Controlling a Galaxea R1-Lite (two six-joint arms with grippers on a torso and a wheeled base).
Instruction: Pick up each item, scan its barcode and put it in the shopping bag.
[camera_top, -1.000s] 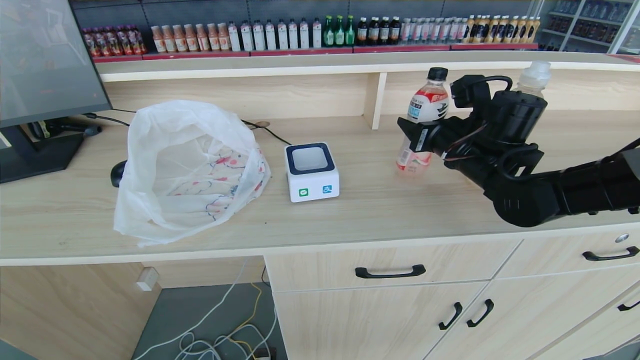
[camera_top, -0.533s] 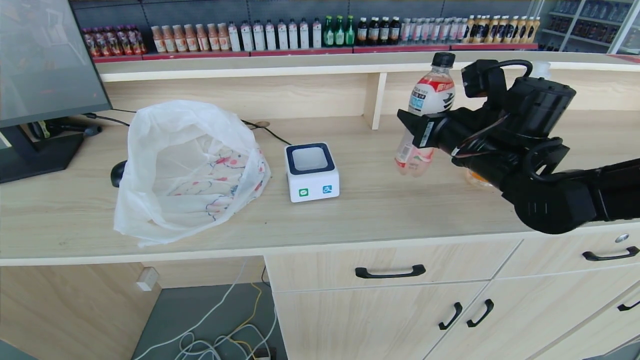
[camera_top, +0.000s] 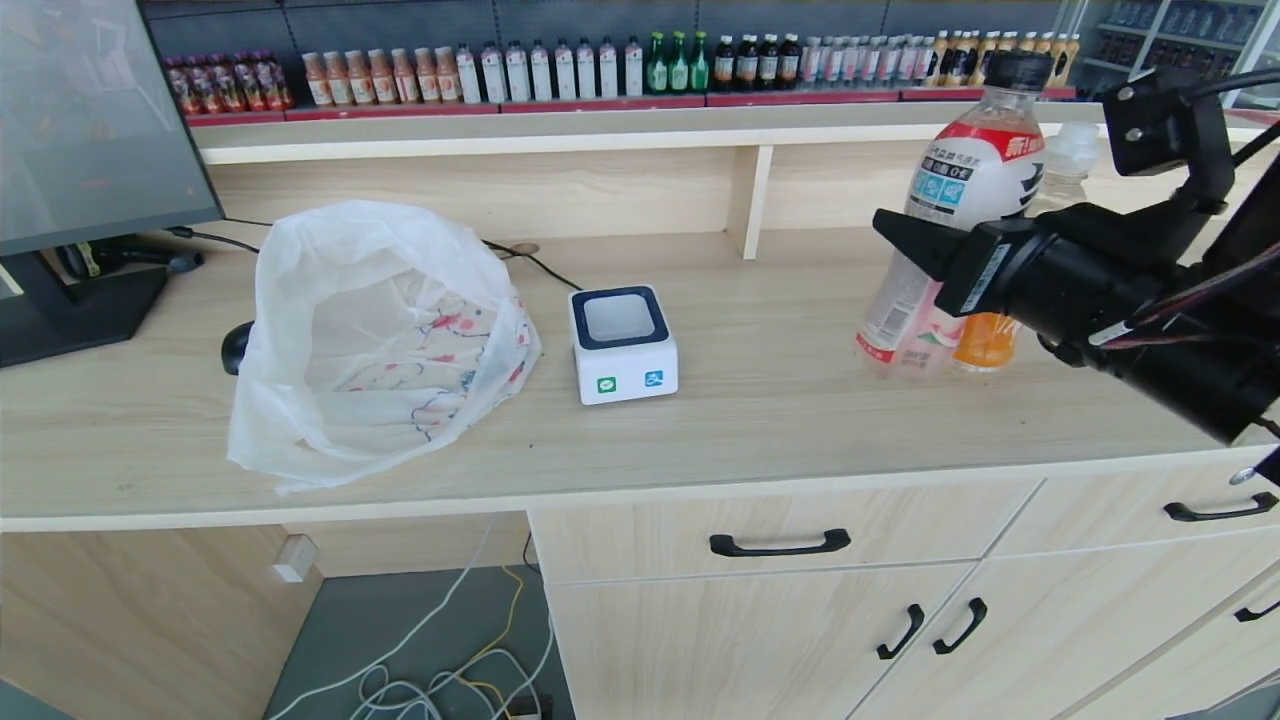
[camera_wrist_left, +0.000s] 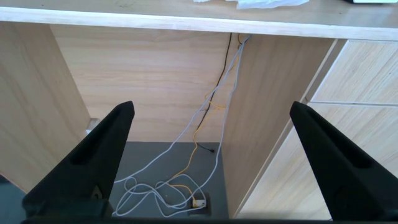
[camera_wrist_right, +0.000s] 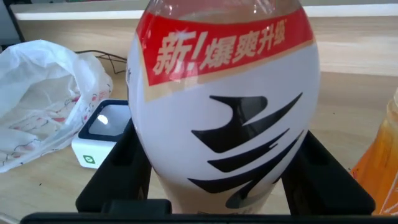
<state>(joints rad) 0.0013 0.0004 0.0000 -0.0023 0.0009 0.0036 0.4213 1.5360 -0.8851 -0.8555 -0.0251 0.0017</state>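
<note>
The wooden counter (camera_top: 760, 420) lies bare between the scanner (camera_top: 623, 343) and the bottles to its right. The white shopping bag (camera_top: 380, 340) slumps on the left part, mouth gaping, its lower edge near the counter's front edge. The scanner stands just beside it. The right gripper (camera_top: 950, 262) clamps a tilted drink bottle (camera_top: 968, 165) over the right end, with an orange bottle (camera_top: 985, 340) just behind. The left gripper (camera_wrist_left: 211, 112) hangs below the counter's front edge, fingers spread, holding nothing.

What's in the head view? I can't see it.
The right pincer grips a pink drink bottle, an orange drink bottle behind it. On the wooden counter sit a white scanner and, farther left, an open shopping bag.
</note>
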